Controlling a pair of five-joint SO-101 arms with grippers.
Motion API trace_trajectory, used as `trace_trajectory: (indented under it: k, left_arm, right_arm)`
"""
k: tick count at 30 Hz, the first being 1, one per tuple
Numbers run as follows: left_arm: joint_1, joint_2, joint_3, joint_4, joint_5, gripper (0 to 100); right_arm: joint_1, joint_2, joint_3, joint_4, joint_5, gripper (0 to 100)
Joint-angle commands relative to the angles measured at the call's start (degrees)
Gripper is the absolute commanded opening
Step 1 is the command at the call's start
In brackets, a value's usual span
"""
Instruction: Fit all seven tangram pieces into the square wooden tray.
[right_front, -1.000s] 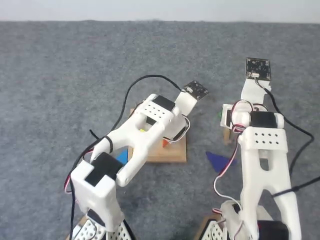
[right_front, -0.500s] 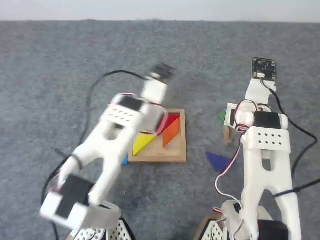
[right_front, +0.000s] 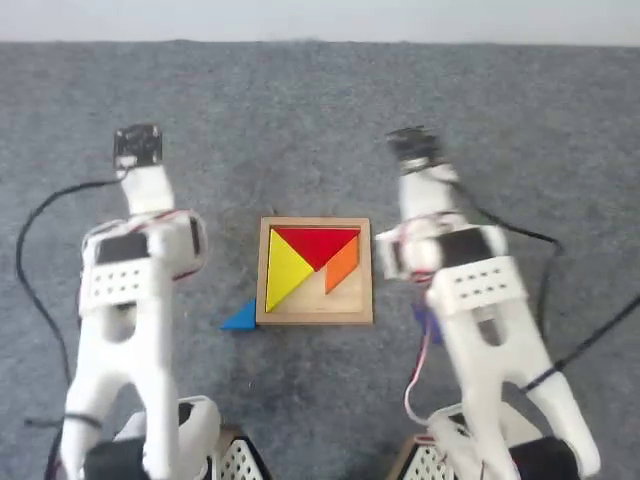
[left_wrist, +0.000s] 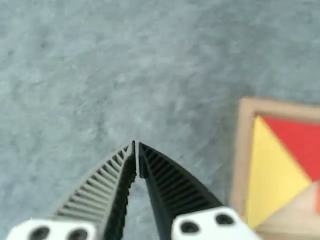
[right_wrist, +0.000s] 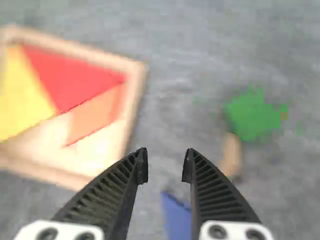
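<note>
grey desk (right_front: 520, 110) bears the part-filled tray (right_front: 316, 318); beside the tray, right claw (right_wrist: 165, 153), spread, should probably next grip the orange piece; left claw (left_wrist: 136, 145) pressed together.

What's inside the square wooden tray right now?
The tray holds a red triangle, a yellow triangle and an orange piece; the rest of its floor is bare wood. Nothing covers it in the high view.

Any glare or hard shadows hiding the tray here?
High view: tray evenly lit, no glare, no hard shadow. Left wrist view: left gripper casts no marked shadow on the carpet. Right wrist view: tray's bare wood bright, red piece plain to see.
</note>
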Motion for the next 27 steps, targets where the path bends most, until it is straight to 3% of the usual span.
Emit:
trace_trajectory:
  k: [1, 5, 12, 15, 27]
  left_arm:
    - [-4.0, -7.9, 10.9, -6.4, -9.8, 2]
    - [-7.2, -9.1, 22.2, -19.2, -18.1, 2]
    - [-7.5, -8.7, 22.4, -19.8, -21.2, 2]
    - [-7.5, -8.7, 22.4, -19.8, -21.3, 2]
    - [-7.5, -8.7, 22.4, -19.8, -21.3, 2]
  right_arm:
    - [-11.0, -1.9, -1.0, -1.6, 1.2, 12.1]
    - [-20.5, 6.0, -4.6, -3.9, 1.0, 12.1]
    - [-23.7, 27.8, -15.6, -4.2, 0.8, 10.5]
    - [-23.4, 34.7, -20.3, -1.4, 0.9, 5.1]
    - [-13.8, 40.1, -25.8, 1.5, 4.8, 6.2]
